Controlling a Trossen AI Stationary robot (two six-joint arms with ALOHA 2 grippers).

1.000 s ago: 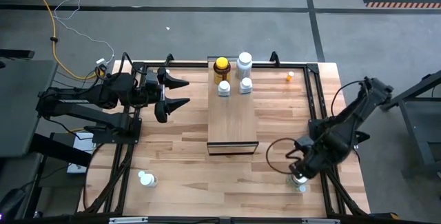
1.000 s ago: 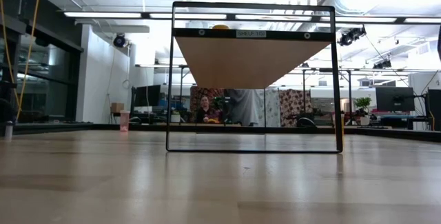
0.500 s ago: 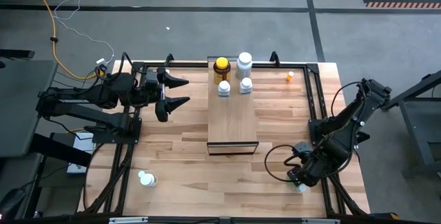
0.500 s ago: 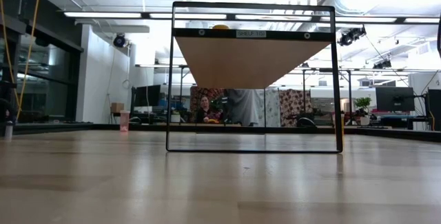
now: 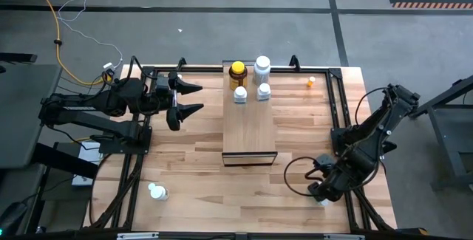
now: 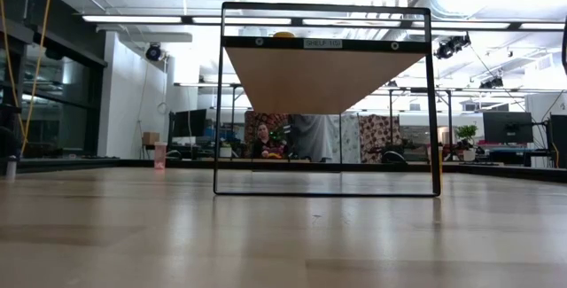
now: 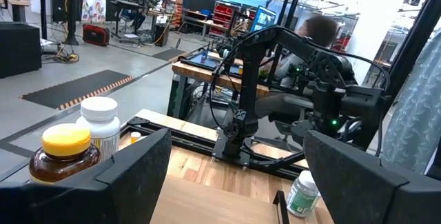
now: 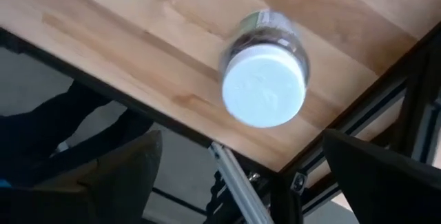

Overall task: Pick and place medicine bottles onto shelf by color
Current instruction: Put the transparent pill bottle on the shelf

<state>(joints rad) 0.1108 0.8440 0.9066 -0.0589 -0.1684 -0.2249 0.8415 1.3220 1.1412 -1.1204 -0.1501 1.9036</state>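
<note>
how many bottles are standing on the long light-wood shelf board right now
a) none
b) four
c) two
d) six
b) The high view shows four at the far end of the long light-wood shelf board: the amber bottle with a yellow cap, the tall white bottle beside it, and two small white bottles just in front of them.

Two dark jointed arms, each trailing black cable, ending in wedge-shaped fingers.
</note>
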